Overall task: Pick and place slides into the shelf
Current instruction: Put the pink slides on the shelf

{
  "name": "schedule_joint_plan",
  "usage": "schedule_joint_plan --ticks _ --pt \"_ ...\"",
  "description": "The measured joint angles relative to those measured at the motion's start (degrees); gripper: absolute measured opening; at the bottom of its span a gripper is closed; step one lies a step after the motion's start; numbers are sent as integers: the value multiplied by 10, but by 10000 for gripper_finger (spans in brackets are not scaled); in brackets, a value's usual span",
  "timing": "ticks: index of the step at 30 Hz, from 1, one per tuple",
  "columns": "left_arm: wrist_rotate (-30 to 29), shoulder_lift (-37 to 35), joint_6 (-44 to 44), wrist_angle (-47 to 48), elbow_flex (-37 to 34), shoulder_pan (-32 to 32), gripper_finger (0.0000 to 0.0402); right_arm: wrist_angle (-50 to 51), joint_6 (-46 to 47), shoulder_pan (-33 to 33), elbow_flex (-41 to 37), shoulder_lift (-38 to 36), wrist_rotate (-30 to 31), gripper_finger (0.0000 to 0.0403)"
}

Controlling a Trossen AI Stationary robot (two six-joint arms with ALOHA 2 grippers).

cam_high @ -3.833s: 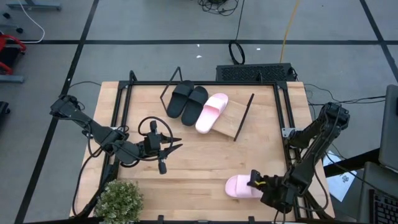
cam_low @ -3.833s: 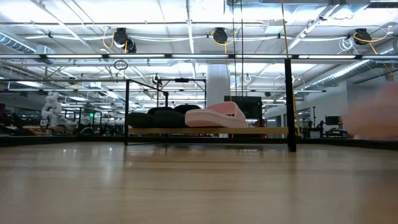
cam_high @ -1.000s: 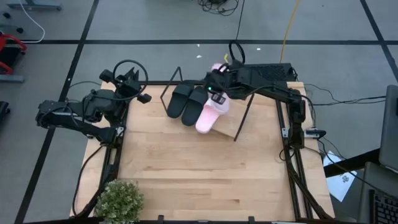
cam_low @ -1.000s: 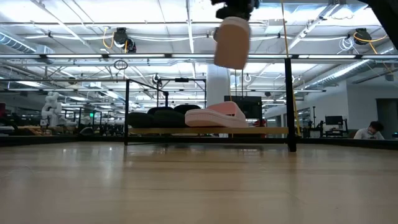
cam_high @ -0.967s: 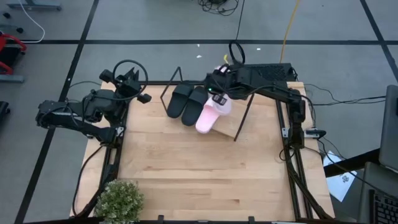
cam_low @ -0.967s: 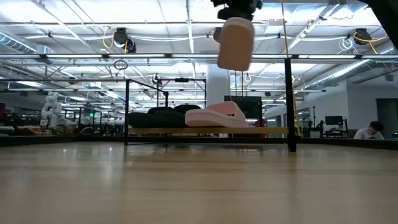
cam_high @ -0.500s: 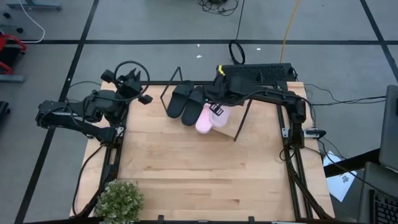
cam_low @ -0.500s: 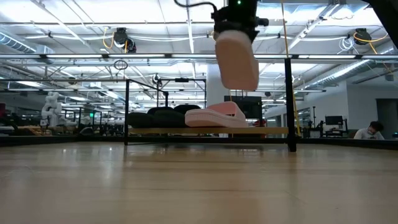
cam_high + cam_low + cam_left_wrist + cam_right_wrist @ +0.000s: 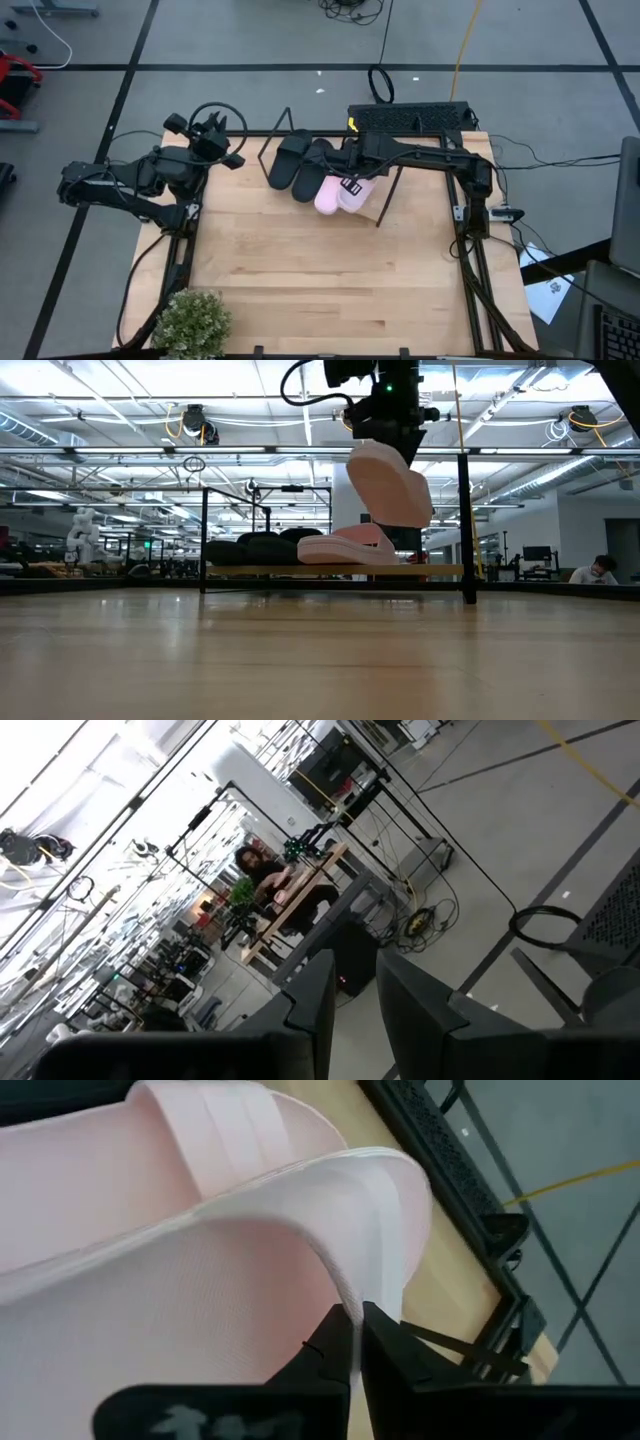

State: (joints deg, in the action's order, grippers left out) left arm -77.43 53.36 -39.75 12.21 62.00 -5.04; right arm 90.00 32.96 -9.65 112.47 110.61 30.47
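My right gripper (image 9: 386, 432) is shut on a pale pink slide (image 9: 390, 484) and holds it over the shelf (image 9: 330, 571). In the high view the gripper (image 9: 350, 183) is over the shelf's board (image 9: 378, 201). The other pink slide (image 9: 326, 195) and the two black slides (image 9: 295, 160) lie on the shelf. My left gripper (image 9: 222, 145) waits at the table's far left corner, raised. Its fingers (image 9: 312, 995) stand a narrow gap apart and hold nothing. My right gripper pinches the edge of the pink slide's wide strap (image 9: 352, 1302) between its two fingers. The fingers come from above, pointing down. The slide hangs below them, tilted, its lower end (image 9: 405, 520) just above the pink slide on the shelf; I cannot tell whether they touch.
A potted plant (image 9: 190, 320) stands at the near left corner. A black frame (image 9: 460, 200) runs round the table. A black ribbed box (image 9: 410, 117) lies behind the far edge. The bare wooden top (image 9: 320, 280) spreads over the near half. A person (image 9: 600, 570) sits far off.
My right gripper has come down toward the shelf and a little toward the table's near edge, still shut on the pink slide. The slide has sunk from high above the shelf to just over the pink slide lying there, and it has tipped.
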Motion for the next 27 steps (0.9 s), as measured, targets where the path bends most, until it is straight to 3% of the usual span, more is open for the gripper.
schedule_joint_plan --ticks 27 --pt "0 0 2 0 0 0 86 1 -50 2 -27 -37 -37 0"
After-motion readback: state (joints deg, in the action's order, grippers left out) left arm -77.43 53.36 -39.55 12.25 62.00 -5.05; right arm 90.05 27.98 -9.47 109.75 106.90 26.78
